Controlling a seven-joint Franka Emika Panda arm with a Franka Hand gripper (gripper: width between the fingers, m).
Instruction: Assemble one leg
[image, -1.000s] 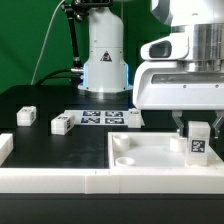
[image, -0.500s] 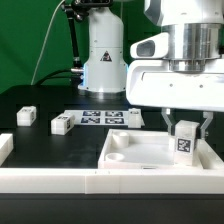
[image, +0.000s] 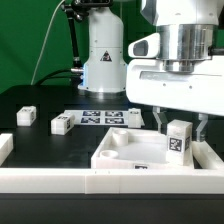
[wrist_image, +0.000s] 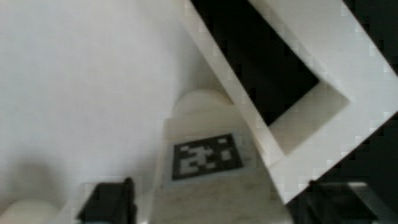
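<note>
The end effector is open around the upright leg over the panel, near its right edge; three blocks lie apart on the bench.

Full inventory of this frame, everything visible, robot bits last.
leg: 1, white with a black-and-white tag, upright between the jaws over the panel.
panel: 1, large white square with round corner sockets, front of the table.
loose white blocks: 3, tagged, on the black table, at the exterior view's left, centre-left and by the marker board's right end.
marker board: 1, flat white with tags, mid-table.
white rail: 1, along the front edge.
table: 1, black.
robot base: 1, white, at the back.
gripper: 1, white body, dark fingers, open around the leg.
</note>
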